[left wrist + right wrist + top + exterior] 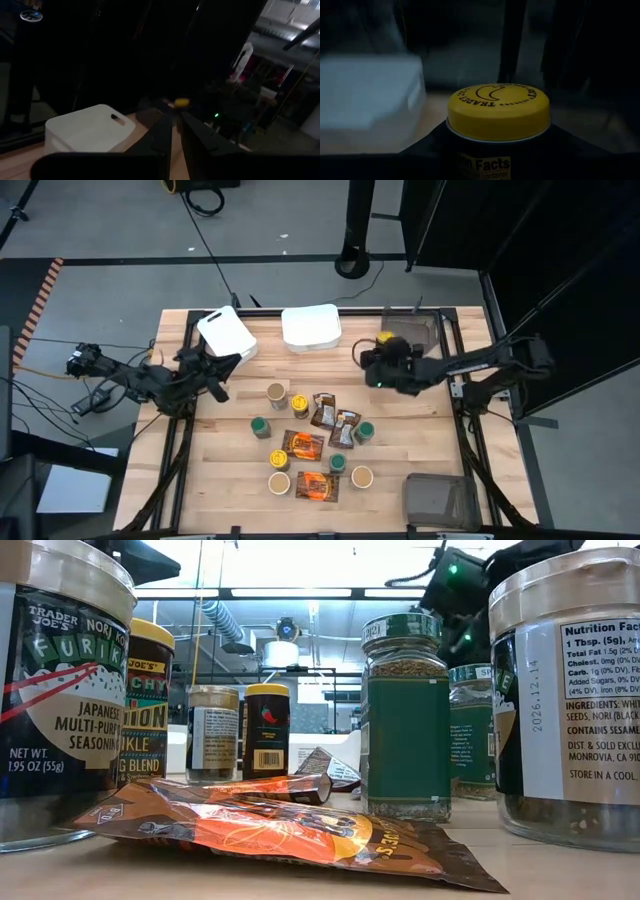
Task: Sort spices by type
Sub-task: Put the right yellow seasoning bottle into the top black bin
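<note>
Right gripper [384, 358]: clenched around a yellow-lidded jar [498, 110], held above the table [200, 480] just right of the middle white tub [311, 326], near the grey-brown bin [420, 330] at the far right corner.
Yellow-lidded jar: upright between the right gripper's fingers, lid up, label partly visible below the lid.
Left gripper [222, 376]: clenched, nothing between the fingers, just in front of the left white tub [226, 333], which sits left of the middle white tub.
Remaining spices: clustered on the table in front of the middle white tub; jars with tan lids [276, 392] and green lids [259, 427] standing upright, orange-and-brown foil packets [303, 446] lying flat among them.
Second grey-brown bin [438, 498]: at the near right corner, well apart from the middle white tub.
Low view: foil packet [290, 830] flat in the foreground, green-lidded jar [404, 720] upright behind it.
</note>
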Motion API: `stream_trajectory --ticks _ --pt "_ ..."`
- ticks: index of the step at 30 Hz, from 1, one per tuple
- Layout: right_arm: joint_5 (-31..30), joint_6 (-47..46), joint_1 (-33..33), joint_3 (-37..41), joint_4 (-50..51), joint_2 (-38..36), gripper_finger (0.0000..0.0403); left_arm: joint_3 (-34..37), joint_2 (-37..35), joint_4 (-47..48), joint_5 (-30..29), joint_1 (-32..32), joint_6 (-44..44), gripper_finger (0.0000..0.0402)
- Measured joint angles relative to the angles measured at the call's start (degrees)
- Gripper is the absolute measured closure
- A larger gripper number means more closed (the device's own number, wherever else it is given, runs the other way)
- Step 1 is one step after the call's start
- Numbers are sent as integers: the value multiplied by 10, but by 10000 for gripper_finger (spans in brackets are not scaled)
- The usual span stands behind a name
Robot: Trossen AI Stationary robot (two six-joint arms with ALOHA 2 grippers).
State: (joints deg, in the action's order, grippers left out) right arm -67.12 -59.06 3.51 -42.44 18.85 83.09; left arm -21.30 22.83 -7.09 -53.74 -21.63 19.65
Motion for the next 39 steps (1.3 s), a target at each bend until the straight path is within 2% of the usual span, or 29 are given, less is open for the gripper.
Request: stream_trajectory --ticks 1,3,9,13,19,29,34,39 --pt "-36 14 -9 5 -35 12 202 0 0 8 0 0 1 361" --pt "-66 20 -21 21 -107 41 202 0 0 19 0 0 1 361" --pt "-72 15 -60 108 -372 134 202 0 0 24 0 0 1 361" --pt "-72 48 -88 163 -548 185 202 0 0 33 0 0 1 361" --pt "-69 131 -113 207 -722 225 203 0 0 64 0 0 1 361" --pt "35 368 -116 209 -795 225 203 0 1 92 0 0 1 361" --pt "46 396 -116 210 -811 227 200 0 1 92 0 0 1 361" --pt "55 378 -115 211 -799 230 122 0 1 95 0 0 1 361"
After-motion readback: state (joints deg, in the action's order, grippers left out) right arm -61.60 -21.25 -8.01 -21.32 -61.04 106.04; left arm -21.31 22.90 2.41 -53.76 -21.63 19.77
